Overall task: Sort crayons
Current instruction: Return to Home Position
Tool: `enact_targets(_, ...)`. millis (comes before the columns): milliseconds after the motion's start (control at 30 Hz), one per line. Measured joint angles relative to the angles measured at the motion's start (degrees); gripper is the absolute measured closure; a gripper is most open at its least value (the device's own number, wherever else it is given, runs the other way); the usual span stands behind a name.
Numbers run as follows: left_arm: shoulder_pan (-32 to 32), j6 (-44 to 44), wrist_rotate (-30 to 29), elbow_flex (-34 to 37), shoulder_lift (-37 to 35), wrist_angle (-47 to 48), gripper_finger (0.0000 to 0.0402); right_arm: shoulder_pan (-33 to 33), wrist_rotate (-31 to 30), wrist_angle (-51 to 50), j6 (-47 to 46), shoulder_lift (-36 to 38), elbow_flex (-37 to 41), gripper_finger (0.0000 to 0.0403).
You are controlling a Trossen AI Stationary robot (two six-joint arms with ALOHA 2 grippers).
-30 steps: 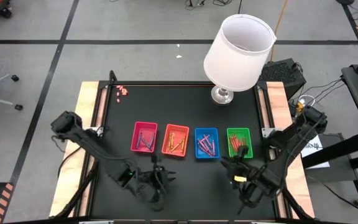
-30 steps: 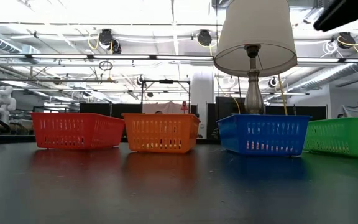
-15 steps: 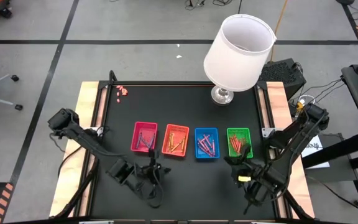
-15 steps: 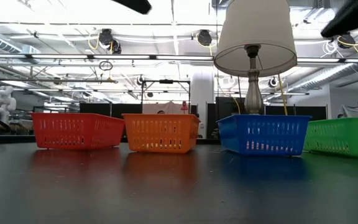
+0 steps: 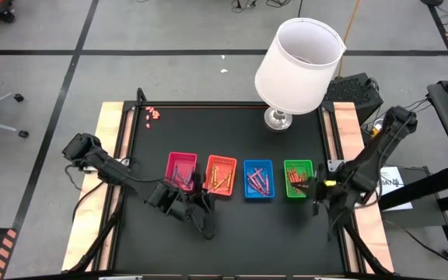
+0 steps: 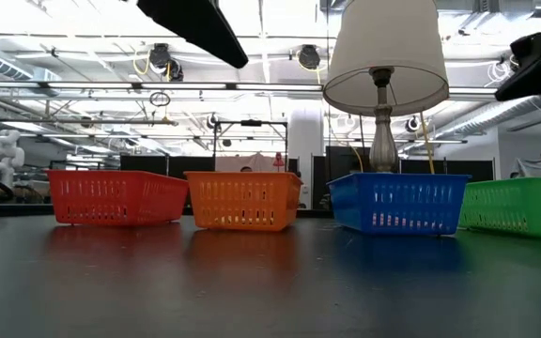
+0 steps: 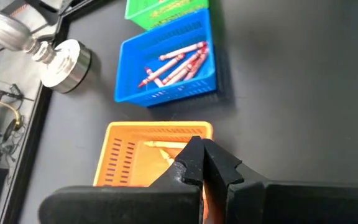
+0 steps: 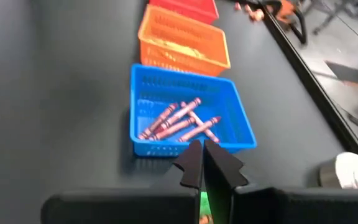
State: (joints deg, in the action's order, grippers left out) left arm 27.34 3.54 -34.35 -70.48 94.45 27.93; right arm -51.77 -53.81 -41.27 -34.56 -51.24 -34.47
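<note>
Four small trays stand in a row on the black table: pink (image 5: 180,172), orange (image 5: 219,175), blue (image 5: 258,179) and green (image 5: 299,178). Each holds several crayons, and reddish ones lie in the blue tray (image 7: 178,61) (image 8: 179,121). My left gripper (image 5: 199,196) (image 7: 201,163) is shut and hovers at the near side of the orange tray (image 7: 135,155). My right gripper (image 5: 309,187) (image 8: 205,163) is shut and hovers by the green tray, pointing toward the blue tray (image 8: 188,109). I see no crayon between either pair of fingers.
A lamp with a white shade (image 5: 298,56) stands on its metal base (image 5: 277,119) at the table's far right. Tiny pink-red bits (image 5: 153,114) lie at the far left corner. Bare black table stretches before the trays (image 6: 270,282).
My left gripper has gone from near the table's near edge toward the far edge, up to the pink and orange trays. My right gripper has gone toward the far edge and to the right, up to the green tray. The trays have kept still.
</note>
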Motion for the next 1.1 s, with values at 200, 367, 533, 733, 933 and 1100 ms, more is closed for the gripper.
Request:
enact_targets(200, -2.3, -2.58, 0.23, 0.0, 0.0, -1.36, 0.04, 1.03, 0.18, 9.93, 10.19, 10.69, 7.36, 0.0403)
enact_targets(367, -5.45, -6.83, 5.17, 1.0, 0.0, -6.61, 0.04, 2.42, 1.96, 18.52, 18.3, 16.16, 11.65, 0.0403)
enact_targets(533, -8.27, -8.83, 9.46, 4.29, 0.0, -12.23, 0.04, 4.2, 3.6, 24.44, 23.55, 18.65, 14.84, 0.0403)
enact_targets(733, -10.51, -8.44, 12.22, 8.9, -1.03, -17.01, 0.04, 6.48, 7.58, 29.88, 25.91, 18.99, 17.52, 0.0403)
enact_targets(933, -10.98, -8.04, 13.3, 17.46, -7.2, -26.2, 0.04, 8.83, 12.49, 37.08, 29.69, 19.06, 19.55, 0.0403)
enact_targets(1100, -10.94, -8.67, 15.41, 27.18, -14.32, -36.84, 0.04, 10.39, 13.6, 37.2, 30.18, 19.03, 19.67, 0.0403)
